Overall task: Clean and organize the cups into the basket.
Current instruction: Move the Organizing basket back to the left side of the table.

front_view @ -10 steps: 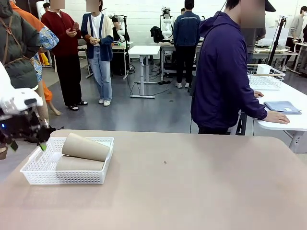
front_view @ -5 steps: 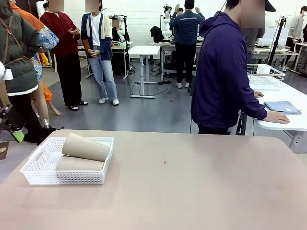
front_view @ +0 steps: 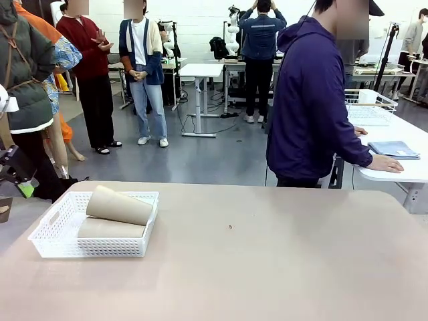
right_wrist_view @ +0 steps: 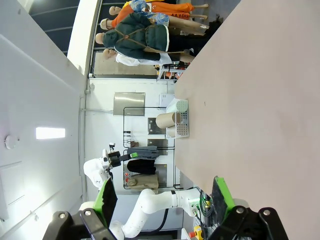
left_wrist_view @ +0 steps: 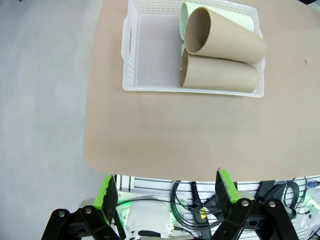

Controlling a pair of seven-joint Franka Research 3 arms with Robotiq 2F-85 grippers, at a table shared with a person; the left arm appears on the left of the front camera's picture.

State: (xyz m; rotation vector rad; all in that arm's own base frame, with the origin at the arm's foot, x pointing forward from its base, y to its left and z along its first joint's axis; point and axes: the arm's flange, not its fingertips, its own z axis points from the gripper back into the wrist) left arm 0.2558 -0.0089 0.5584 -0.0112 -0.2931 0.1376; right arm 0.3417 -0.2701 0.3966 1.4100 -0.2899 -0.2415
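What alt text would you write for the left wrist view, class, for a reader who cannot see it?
A white basket on a tan table holds three paper cups lying on their sides: two brown cups stacked, a pale green cup behind them. The left hand, open and empty, hangs back past the table's edge.

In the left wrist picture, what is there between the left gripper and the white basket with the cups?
In the left wrist view, only bare tan table lies between the open left gripper and the basket.

Two brown cups [front_view: 119,204] and one mint-green cup [left_wrist_view: 225,18] lie on their sides in the white basket [front_view: 57,235], at the table's left.
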